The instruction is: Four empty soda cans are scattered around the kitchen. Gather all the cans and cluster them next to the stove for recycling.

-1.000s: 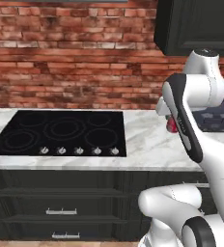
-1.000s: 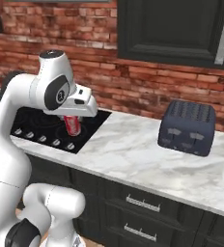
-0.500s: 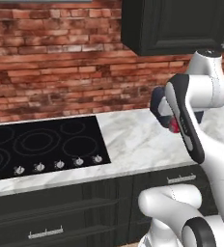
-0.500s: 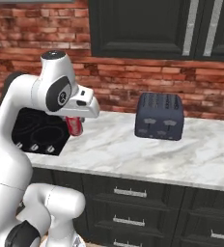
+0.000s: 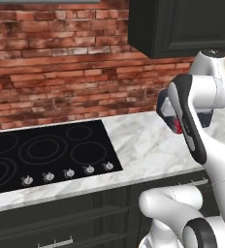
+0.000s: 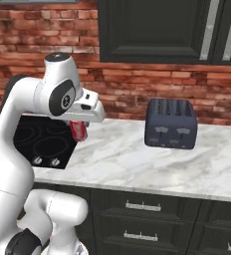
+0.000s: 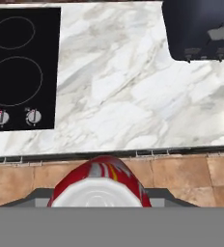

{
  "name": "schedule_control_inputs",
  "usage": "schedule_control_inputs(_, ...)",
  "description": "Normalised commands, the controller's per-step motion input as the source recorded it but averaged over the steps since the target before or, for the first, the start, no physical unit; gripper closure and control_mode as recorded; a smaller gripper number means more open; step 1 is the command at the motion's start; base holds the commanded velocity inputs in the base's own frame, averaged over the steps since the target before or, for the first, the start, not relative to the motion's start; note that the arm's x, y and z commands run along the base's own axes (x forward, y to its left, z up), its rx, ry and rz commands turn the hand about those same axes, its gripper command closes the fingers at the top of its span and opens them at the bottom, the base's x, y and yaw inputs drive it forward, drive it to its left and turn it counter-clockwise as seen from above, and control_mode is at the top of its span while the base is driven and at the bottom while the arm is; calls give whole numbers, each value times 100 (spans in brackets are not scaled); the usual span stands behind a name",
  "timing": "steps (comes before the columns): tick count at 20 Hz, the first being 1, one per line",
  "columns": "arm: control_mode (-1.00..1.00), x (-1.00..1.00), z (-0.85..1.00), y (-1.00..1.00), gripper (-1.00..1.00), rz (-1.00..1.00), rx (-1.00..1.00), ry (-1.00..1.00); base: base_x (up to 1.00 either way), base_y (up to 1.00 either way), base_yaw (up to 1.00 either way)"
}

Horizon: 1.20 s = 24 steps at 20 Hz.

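Observation:
My gripper (image 6: 81, 124) is shut on a red soda can (image 6: 79, 132) and holds it in the air, off the counter, just right of the stove. The same red can (image 5: 176, 126) peeks out beside my forearm in the left base view. Looking down from the hand, the red can (image 7: 99, 184) with its silver top sits at the bottom, over the counter's front edge and the floor tiles. The black glass stove (image 5: 41, 154) with its front knobs lies to the left on the marble; the stove (image 7: 18, 67) is at the upper left of the hand view.
A dark toaster (image 6: 171, 123) stands on the white marble counter (image 6: 132, 159) right of the can, against the brick wall; the toaster (image 7: 201, 29) is at the hand view's upper right. Black upper cabinets (image 6: 157, 30) hang above. Bare marble lies between stove and toaster.
Both base views have shifted and the scene looks nearer, so the base has moved. The red can stays in the shut gripper at about the same height.

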Motion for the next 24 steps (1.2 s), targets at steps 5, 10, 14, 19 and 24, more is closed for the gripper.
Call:
schedule_control_inputs(5,100,0,0,0,100,0,0,0,29,38,0)
schedule_control_inputs(10,100,0,0,0,100,0,0,0,36,30,0)
schedule_control_inputs(14,100,0,0,0,100,0,0,0,37,22,2)
schedule_control_inputs(19,100,0,0,0,100,0,0,0,33,28,2)
schedule_control_inputs(24,100,0,0,0,100,0,0,0,19,38,1)
